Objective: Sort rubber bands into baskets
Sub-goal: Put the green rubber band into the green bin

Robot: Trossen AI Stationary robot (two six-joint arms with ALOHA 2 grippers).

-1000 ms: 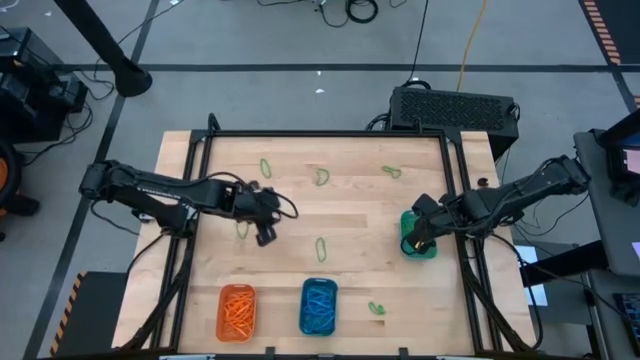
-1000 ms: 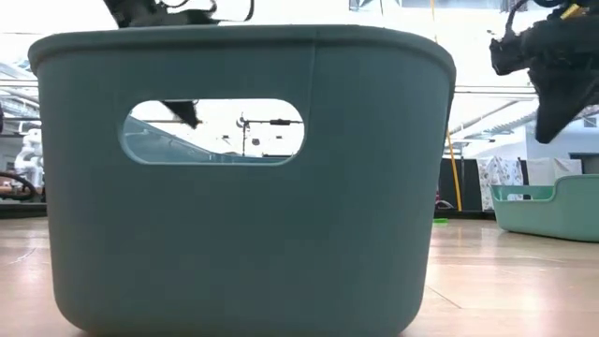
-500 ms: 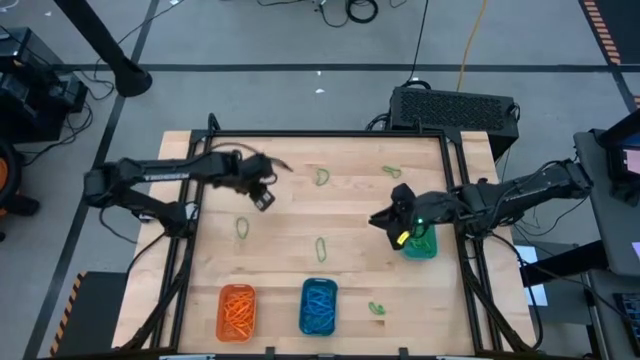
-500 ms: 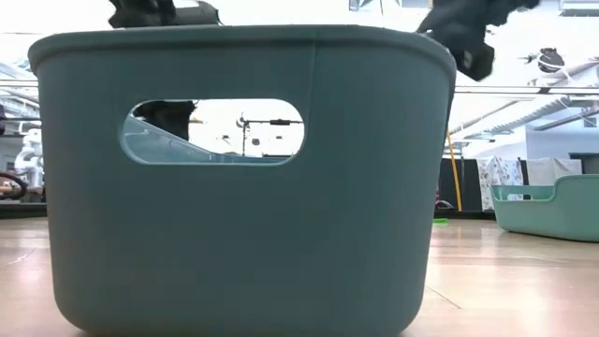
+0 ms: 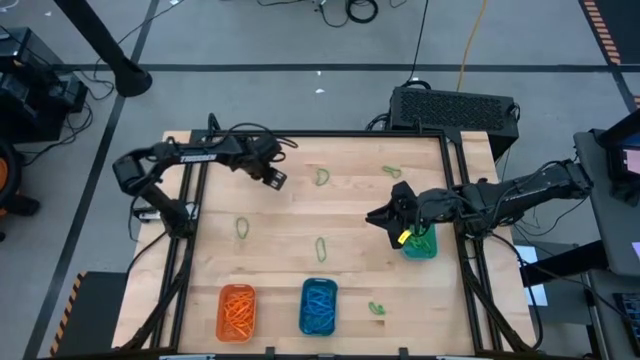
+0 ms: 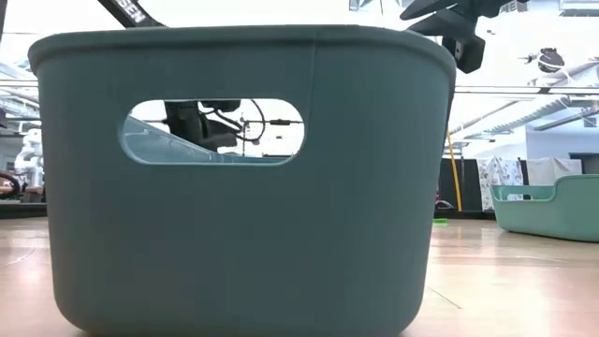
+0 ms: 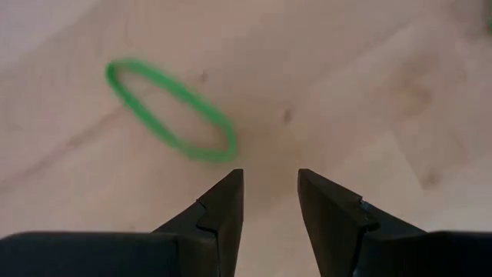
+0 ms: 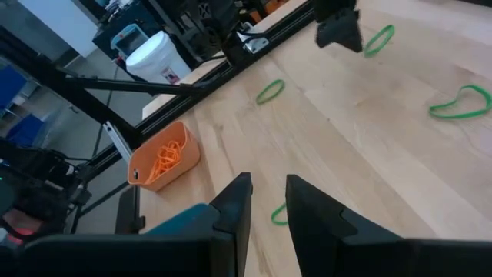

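— Where were the grippers?

— The left gripper (image 5: pixel 277 179) hovered near the table's (image 5: pixel 350 290) far left corner, jaws parted with nothing between them; a green rubber band (image 7: pixel 169 110) lay on the wood just ahead of its fingertips (image 7: pixel 227 192). The right gripper (image 5: pixel 377 217) sat beside the teal-green basket (image 5: pixel 421 246) at the right edge, jaws a little apart, gripping nothing.

— And the bands?

— Loose green rubber bands (image 5: pixel 321 248) lay scattered across the wood. The orange basket (image 5: pixel 237 311) held orange bands and the blue basket (image 5: pixel 318 306) blue ones, both along the near edge.
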